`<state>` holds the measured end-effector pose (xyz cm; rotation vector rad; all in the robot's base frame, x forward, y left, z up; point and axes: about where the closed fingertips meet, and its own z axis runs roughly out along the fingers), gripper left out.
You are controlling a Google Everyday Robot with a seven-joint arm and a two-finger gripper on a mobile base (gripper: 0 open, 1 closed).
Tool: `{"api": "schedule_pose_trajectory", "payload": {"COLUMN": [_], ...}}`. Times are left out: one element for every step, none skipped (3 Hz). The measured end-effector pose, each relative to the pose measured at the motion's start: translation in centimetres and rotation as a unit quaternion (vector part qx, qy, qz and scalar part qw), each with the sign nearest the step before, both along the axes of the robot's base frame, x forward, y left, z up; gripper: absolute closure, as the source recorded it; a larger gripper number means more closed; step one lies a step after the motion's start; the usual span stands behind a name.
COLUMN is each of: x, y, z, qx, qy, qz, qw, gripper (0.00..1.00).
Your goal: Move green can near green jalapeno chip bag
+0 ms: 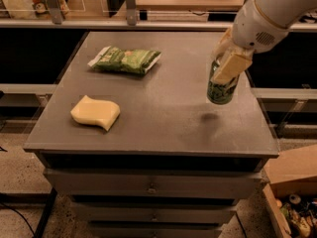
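**Operator:** Report the position of the gripper and its load.

**Technician:** The gripper (226, 67) is above the desk (163, 108), near the right edge and about midway along it. The jaws are clenched on the upper body of the green can (220, 89). The can hangs roughly upright, clear of the surface, with its shadow on the desk below.

**Operator:** How will the can handle?

**Technician:** It is probably rigid but thin-walled, with smooth sides and little weight. Hold it across the cylinder above mid-height. Too much force may dent it, and too little may let it slip.

**Operator:** Where does it go?

**Technician:** The green jalapeno chip bag (126, 60) lies flat near the far left corner, well apart from the can. The bag looks soft and crinkled, so the can goes beside it, not on it.
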<state>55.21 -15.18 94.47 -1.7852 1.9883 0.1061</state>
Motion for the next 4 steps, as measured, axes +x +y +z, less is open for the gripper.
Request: {"api": "schedule_pose_trajectory", "payload": {"x": [2.1,5.0,7.7,9.9], "y": [4.1,7.7,10.8,13.4], "z": [2.1,2.9,2.5,1.7], "qx": [0.002,0.017,0.039,0.060], "qy": [-0.004,-0.007,-0.007,-0.004], "qz": [0.044,0.069,0.072,0.061], "qw": [0.9990,0.9974,0.9966,0.9963], "gripper": [1.00,1.00,1.00,1.00]}}
